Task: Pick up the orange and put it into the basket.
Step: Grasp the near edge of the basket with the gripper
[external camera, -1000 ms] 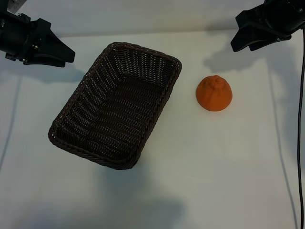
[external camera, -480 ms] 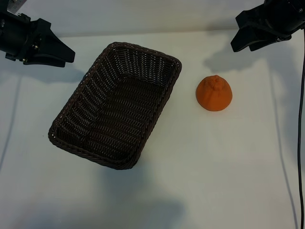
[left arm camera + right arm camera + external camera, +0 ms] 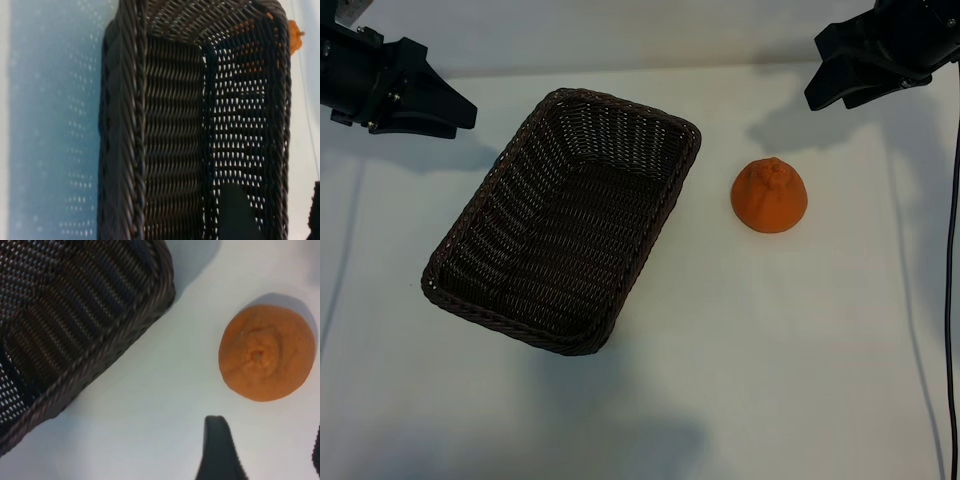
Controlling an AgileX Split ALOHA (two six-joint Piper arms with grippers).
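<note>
The orange (image 3: 770, 196) sits on the white tabletop (image 3: 770, 350), just beside the basket (image 3: 565, 218) and apart from its rim. My right gripper (image 3: 840, 75) hangs at the far right corner above the orange, fingers (image 3: 217, 450) spread and holding nothing. My left gripper (image 3: 435, 100) is parked at the far left corner, fingers likewise spread and unloaded

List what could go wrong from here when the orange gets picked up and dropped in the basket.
1. The orange is domed and matte, alone on the table; an off-centre pinch by the open right pincer could squirt it away.
2. It sits close beside the basket; a low carry may clip the braided rim.
3. The left pincer hovers near the basket's far corner.
</note>
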